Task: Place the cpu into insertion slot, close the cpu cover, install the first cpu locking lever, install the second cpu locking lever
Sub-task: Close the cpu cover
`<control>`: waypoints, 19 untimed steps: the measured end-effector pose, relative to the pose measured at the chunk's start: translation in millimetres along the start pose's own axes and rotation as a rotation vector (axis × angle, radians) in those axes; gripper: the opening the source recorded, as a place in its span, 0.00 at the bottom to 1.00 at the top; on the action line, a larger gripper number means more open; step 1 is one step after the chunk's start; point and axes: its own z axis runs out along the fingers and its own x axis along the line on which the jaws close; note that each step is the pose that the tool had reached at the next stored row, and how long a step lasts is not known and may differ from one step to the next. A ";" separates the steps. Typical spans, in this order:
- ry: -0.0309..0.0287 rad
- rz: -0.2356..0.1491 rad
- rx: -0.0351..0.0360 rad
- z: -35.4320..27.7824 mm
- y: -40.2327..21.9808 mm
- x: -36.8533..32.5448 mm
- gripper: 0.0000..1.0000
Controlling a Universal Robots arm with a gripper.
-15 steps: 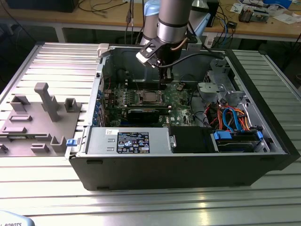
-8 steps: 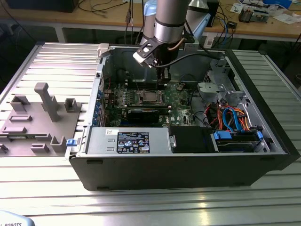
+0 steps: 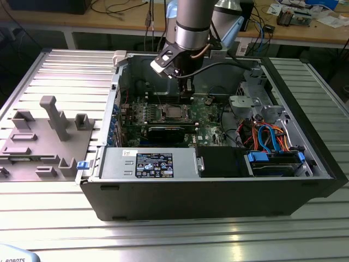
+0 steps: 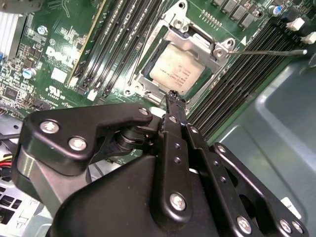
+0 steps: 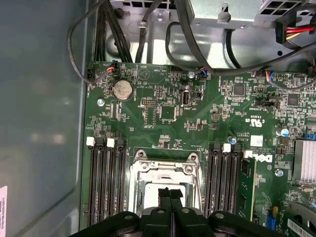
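The cpu lies flat in the insertion slot on the green motherboard, its pale metal top showing through the cut-out of the cpu cover, which lies down over it. In the exterior view the slot sits mid-board inside the open computer case. My gripper hangs just above the edge of the slot, fingers pressed together and holding nothing; in the first wrist view its tips overlap the chip. A thin wire locking lever sticks out sideways over the memory slots.
Long black memory slots flank the socket on both sides. Cables run along the case wall beyond the board. A drive bay with blue and orange cables fills the exterior view's right. A grey fixture tray lies outside the case.
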 end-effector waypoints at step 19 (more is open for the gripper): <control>0.0001 0.000 0.0000 2.9 -18.5 1.1 0.11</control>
